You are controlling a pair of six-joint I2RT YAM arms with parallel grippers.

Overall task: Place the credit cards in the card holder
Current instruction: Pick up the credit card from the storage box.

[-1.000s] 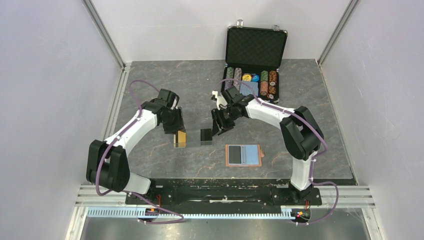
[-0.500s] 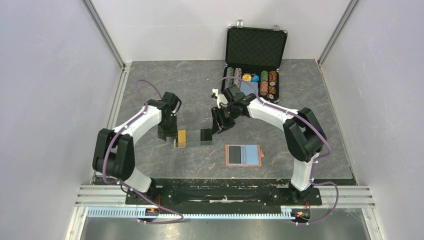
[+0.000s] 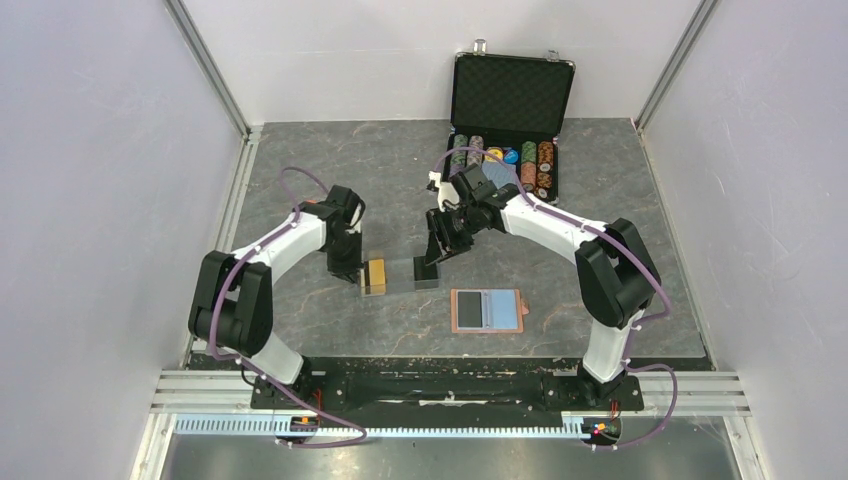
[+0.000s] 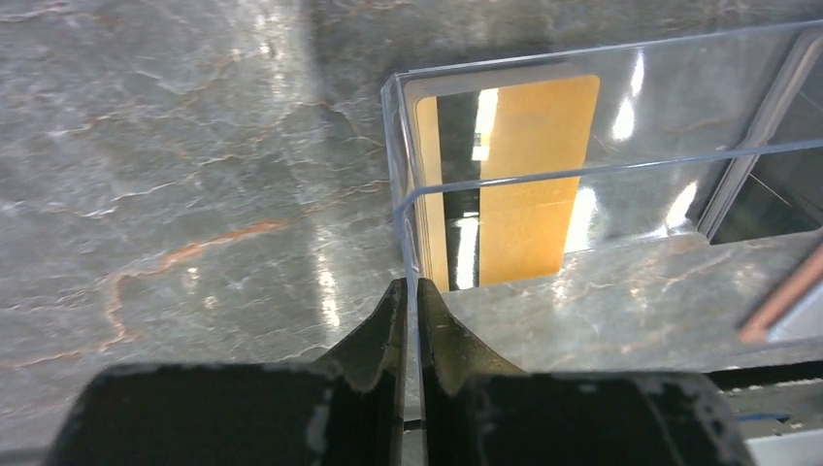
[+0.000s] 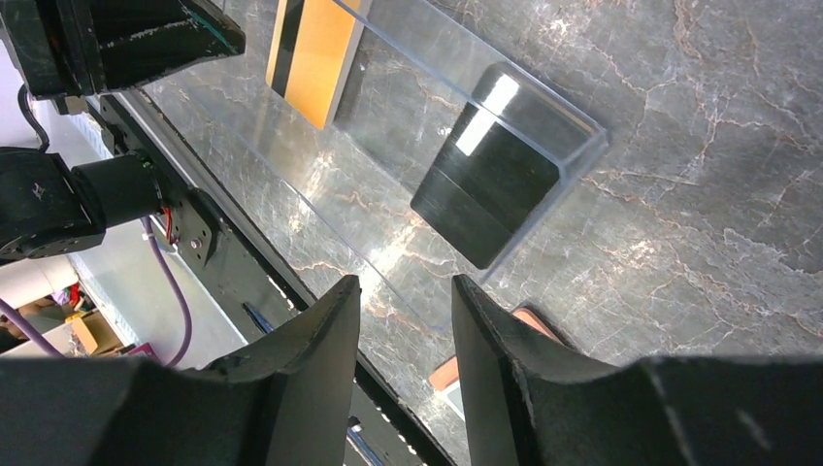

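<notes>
Toward the near side of the counter (image 3: 330, 170), the card holder (image 3: 487, 310) is laid open, blue inside up. Just beyond it, gold credit cards (image 4: 529, 184) and black credit cards (image 5: 485, 165) are kept at opposite ends of a clear box (image 3: 400, 275). Its left end wall is pinched by the clenched left tool (image 4: 410, 311). The right tool (image 5: 406, 286) is held released, empty, above the black end. Farthest back, an open poker-chip case (image 3: 512, 95) is seen.

Grey marble tabletop (image 3: 330, 160) (orange veins), plain pale walls (image 3: 90, 200), overhead glare.
</notes>
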